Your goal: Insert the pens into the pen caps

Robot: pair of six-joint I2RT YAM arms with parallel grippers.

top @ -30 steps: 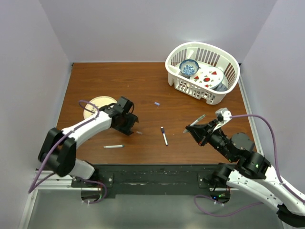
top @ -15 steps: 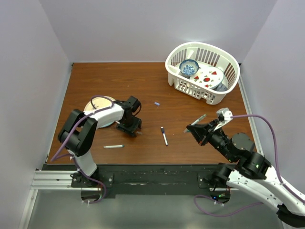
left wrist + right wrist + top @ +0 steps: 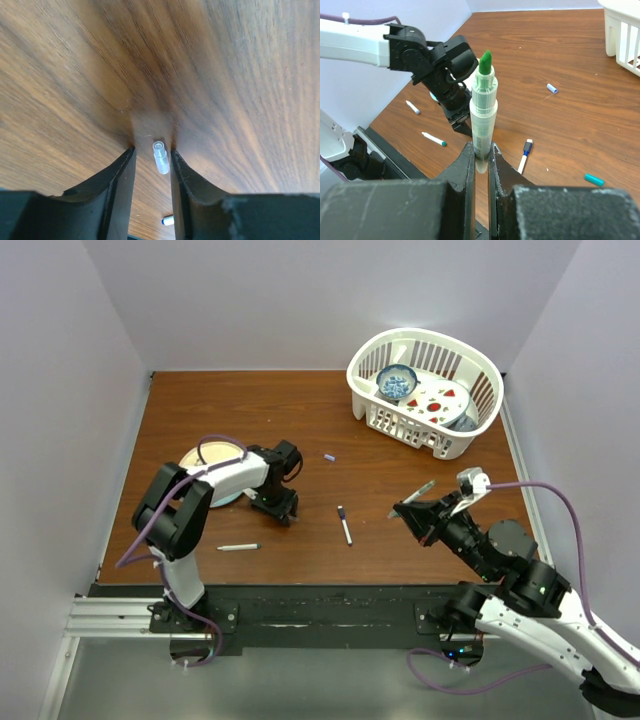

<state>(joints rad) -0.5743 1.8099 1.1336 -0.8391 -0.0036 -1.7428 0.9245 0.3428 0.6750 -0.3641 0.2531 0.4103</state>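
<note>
On the brown desk [image 3: 400, 420] our left pincer [image 3: 152, 150] straddles a tiny clear cap [image 3: 161, 159], unclamped (right pincer [image 3: 481, 146] grips a green-tipped pen [image 3: 483, 95]); pinch next.

The basket [image 3: 620, 35] runs off the right wrist view at 2 o'clock. The green-tipped pen [image 3: 483, 110] has its lower barrel sticking out past the right gripper's fingertips. At 6 o'clock in the left wrist view, a blue-tipped piece [image 3: 167, 220] shows only its end.

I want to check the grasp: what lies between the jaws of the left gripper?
A small pale pen cap lies there, with a gap at one side; the left wrist view shows it.
</note>
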